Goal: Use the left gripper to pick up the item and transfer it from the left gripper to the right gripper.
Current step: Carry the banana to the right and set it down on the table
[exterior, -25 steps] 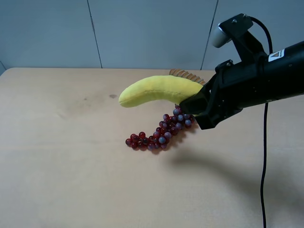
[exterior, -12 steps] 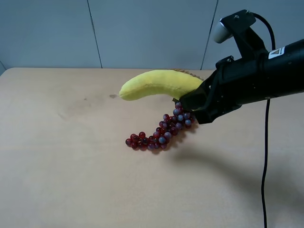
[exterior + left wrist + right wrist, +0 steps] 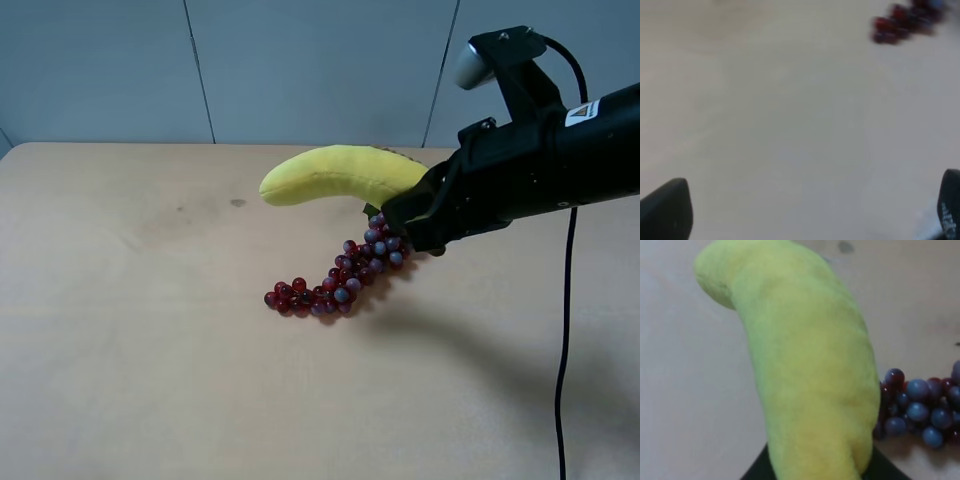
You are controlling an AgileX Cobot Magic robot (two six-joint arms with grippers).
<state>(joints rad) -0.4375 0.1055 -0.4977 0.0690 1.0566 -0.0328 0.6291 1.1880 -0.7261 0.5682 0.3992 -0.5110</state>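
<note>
The right tool (image 3: 408, 215) is clenched on one end of the banana (image 3: 335, 175) and holds it in the air above the tabletop (image 3: 150, 360), nearer the far edge. The banana's free end points toward the left edge. The grapes (image 3: 335, 280) lie on the tabletop just below it. The left tool (image 3: 810, 200) is released, its fingers (image 3: 667, 207) wide apart above the tabletop.

In the high view the banana (image 3: 335, 175) has its stem end buried in the right gripper (image 3: 412, 222), whose jaws are in view; its arm (image 3: 560, 160) runs off the frame. The left wrist view is blurred. Only two dark fingertips (image 3: 667, 207) of the left gripper (image 3: 805, 212) show, cut by the edge, as is the grape bunch (image 3: 905, 22).
</note>
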